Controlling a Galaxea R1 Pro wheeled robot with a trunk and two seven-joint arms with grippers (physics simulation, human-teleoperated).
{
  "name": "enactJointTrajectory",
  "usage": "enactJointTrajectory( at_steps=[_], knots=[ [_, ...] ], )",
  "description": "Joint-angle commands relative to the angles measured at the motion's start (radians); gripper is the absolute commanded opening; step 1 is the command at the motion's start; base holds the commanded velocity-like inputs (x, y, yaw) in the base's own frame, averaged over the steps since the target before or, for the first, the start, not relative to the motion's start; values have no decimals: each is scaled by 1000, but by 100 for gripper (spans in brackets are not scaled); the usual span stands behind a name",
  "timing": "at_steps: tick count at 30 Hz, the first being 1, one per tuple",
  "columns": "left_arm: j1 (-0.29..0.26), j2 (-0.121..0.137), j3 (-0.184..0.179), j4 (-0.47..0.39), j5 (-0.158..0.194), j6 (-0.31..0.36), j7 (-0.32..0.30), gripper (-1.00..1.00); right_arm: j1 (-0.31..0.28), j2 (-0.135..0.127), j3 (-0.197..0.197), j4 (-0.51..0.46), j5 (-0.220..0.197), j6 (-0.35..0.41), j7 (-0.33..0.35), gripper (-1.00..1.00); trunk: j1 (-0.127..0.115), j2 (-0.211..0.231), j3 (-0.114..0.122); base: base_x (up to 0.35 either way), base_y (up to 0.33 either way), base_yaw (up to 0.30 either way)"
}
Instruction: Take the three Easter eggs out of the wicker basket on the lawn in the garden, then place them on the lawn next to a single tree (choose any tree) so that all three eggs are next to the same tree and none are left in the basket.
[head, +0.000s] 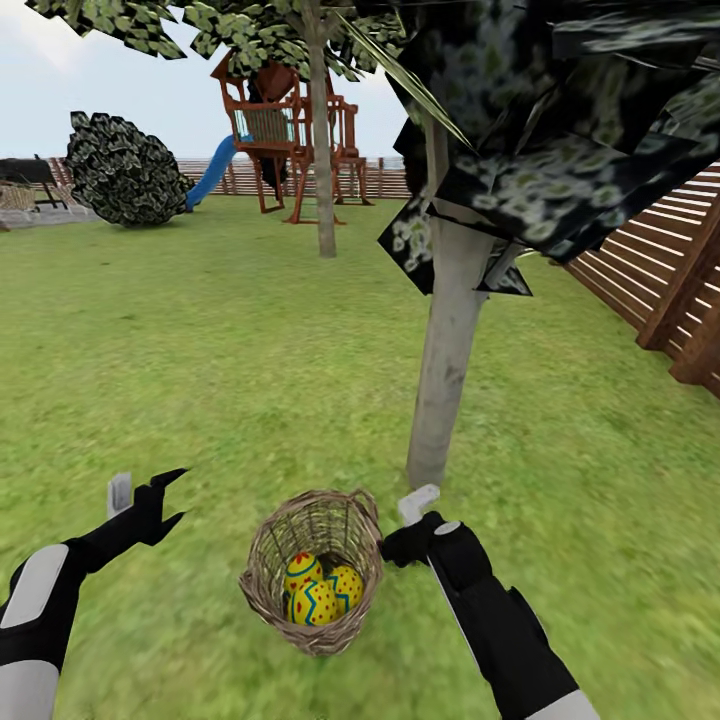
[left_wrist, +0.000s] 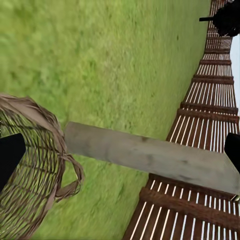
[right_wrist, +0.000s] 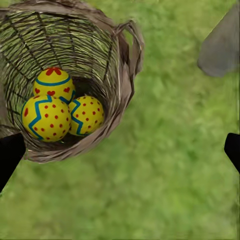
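With both grippers' fingers spread and empty, the right gripper (head: 418, 518) beside the rim should dip straight into the small round tan woven wicker basket (head: 262, 590) on the mottled green lawn (head: 200, 350) and pinch one of the three smooth yellow dotted, zigzag-banded Easter eggs (right_wrist: 60, 110) at its middle; the left gripper (head: 150, 500) waits. Just behind stands the smooth pale-grey trunked tree (head: 445, 350).

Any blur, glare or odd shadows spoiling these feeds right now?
Head view: flat even light, no glare; the woven wicker basket throws no clear shadow on the grass. Right wrist view: the three yellow painted eggs read sharp. Left wrist view: the pale-grey tree trunk looks soft.
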Motion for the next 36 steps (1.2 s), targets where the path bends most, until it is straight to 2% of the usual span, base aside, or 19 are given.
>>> enactJointTrajectory(
  at_steps=[1,3,7,8,9,12,15,21,26,36],
  knots=[
    [-1,0,2,0,7,5,6,100,-1,2,1,-21,11,8,8,100,0,0,-1,0,0,25],
    [-1,1,2,0,7,5,6,100,-1,6,10,-49,10,42,9,100,0,0,-1,0,0,13],
    [-1,2,2,0,8,5,6,100,-1,19,56,-79,8,88,12,100,0,0,-1,0,0,4],
    [-1,2,2,0,7,5,6,100,-1,27,77,-82,8,95,12,100,0,0,-1,0,0,1],
    [-1,1,2,0,7,5,6,100,-1,38,130,-84,8,103,11,100,0,0,-1,0,0,0],
    [-1,1,2,0,7,5,6,100,-7,45,182,-80,6,107,10,100,0,0,-1,0,0,0],
    [-1,1,2,0,7,5,5,100,-11,45,199,-74,7,108,10,100,0,0,-1,5,0,0],
    [-1,-1,1,0,7,5,5,100,-11,42,207,-65,11,109,7,100,0,0,-2,27,0,15],
    [-1,-4,-1,1,6,4,4,100,-9,42,222,-53,11,107,6,100,0,0,-7,2,0,138],
    [-1,-5,-2,2,3,2,4,100,-7,44,228,-32,11,101,6,100,0,0,-20,0,0,165]
  ],
)
